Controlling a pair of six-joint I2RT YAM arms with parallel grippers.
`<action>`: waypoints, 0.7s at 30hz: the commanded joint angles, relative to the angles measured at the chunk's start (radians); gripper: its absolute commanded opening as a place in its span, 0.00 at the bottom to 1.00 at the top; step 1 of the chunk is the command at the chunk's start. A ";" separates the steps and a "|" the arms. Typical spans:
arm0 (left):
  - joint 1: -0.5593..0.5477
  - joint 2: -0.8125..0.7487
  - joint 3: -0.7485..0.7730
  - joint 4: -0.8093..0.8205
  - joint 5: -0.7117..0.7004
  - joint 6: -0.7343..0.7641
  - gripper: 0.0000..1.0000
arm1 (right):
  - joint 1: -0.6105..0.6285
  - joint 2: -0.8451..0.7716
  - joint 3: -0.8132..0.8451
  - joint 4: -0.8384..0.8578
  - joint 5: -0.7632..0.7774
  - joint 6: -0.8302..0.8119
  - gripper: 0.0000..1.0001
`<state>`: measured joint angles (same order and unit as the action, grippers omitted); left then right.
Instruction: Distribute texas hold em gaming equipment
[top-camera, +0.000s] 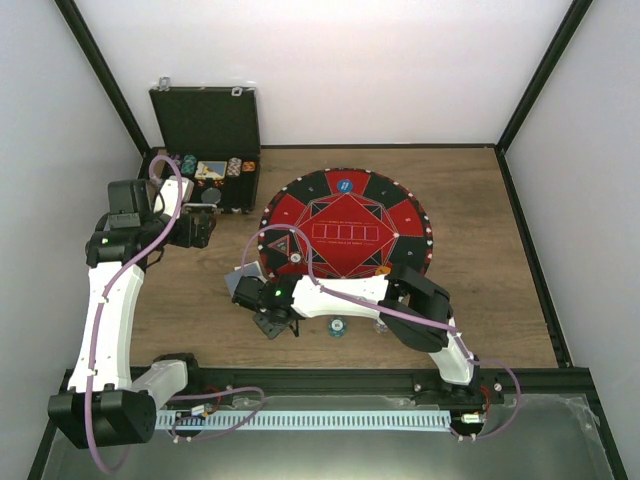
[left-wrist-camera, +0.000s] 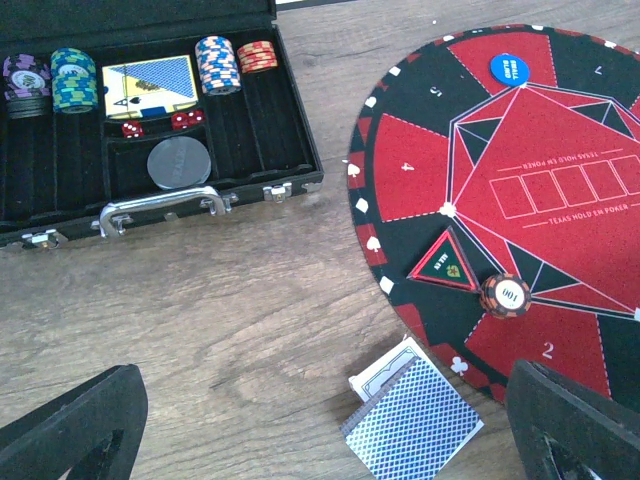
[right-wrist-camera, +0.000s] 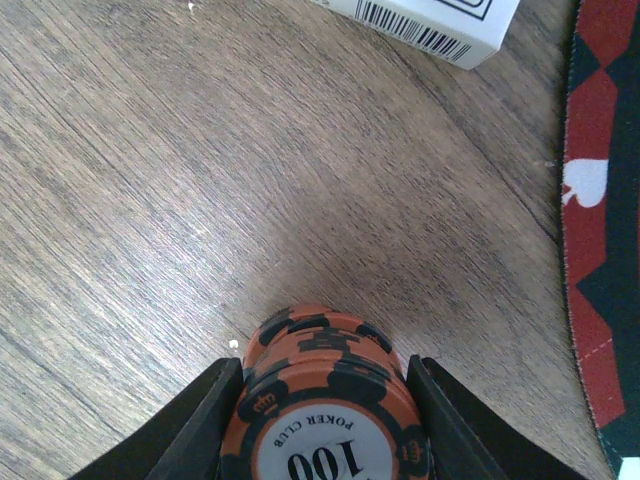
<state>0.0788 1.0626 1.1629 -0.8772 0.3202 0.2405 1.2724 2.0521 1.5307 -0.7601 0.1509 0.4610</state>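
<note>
Chip placing in hand: right gripper (top-camera: 271, 322) half-closed on orange chips (right-wrist-camera: 322, 385), low over tabletop (right-wrist-camera: 150, 150) beside cards (left-wrist-camera: 415, 420), just off mat (top-camera: 300, 195). Left gripper (left-wrist-camera: 320, 435) spread wide, empty. Next, probably: carry chips over a player segment, lower, release.

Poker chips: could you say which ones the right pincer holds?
The orange 100 stack, clamped in the right pincer; the matching stack lies on the mat, others in the case.
</note>
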 joint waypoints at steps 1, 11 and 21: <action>0.006 -0.016 -0.001 -0.005 0.010 0.007 1.00 | 0.007 0.013 0.039 -0.003 0.016 -0.006 0.45; 0.005 -0.015 -0.002 -0.002 0.016 0.007 1.00 | 0.007 0.013 0.037 -0.004 0.011 -0.009 0.54; 0.006 -0.016 -0.005 0.000 0.011 0.009 1.00 | 0.008 0.007 0.039 -0.007 0.019 -0.006 0.41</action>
<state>0.0788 1.0626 1.1629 -0.8772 0.3233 0.2409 1.2724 2.0521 1.5307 -0.7597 0.1539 0.4541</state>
